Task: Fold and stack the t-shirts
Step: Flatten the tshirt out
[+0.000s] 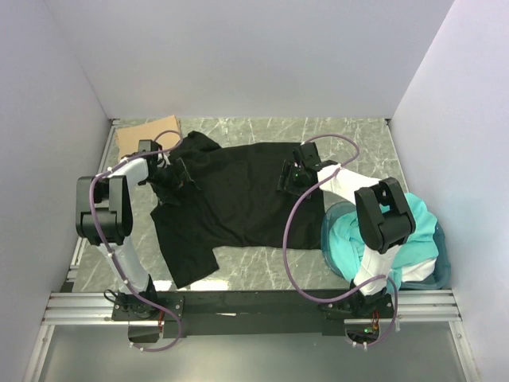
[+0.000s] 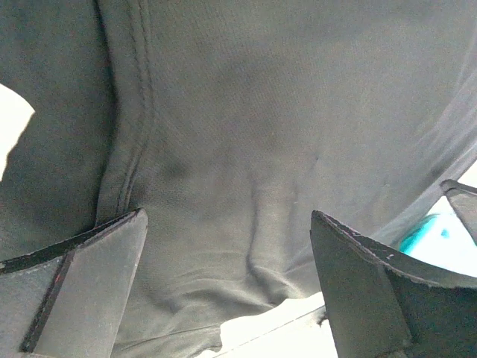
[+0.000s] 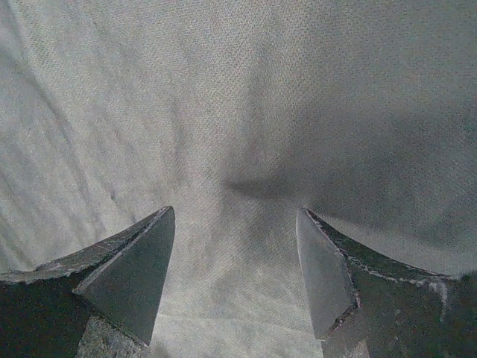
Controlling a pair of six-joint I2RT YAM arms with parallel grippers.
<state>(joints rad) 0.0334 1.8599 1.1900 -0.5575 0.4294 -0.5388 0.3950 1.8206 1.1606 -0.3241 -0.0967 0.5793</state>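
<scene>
At lower right of the top view, a round blue tub (image 1: 442,267) heaped with teal t-shirts (image 1: 343,239), partly hidden behind the right arm's black elbow. At upper left, a tan-brown t-shirt (image 1: 143,134) lying flat on the marble table (image 1: 350,131), its near corner met by black cloth. Looping over both arms, purple cables (image 1: 288,231).

Spread across the middle of the table, a black t-shirt (image 1: 238,199), one sleeve toward the lower left, rumpled at its upper-left end.

Over that rumpled end, the left gripper (image 1: 171,173), fingers spread wide with nothing between them; in its wrist view, mostly dark cloth and a seam running down the left side. Over the shirt's right part, the right gripper (image 1: 294,177), jaws likewise apart, plain weave filling its wrist view. Touching the cloth or just above it: cannot tell for either.

Left arm folded at the left edge, forearm reaching rightward. Right arm bent above the tub, forearm stretched toward the upper left.
</scene>
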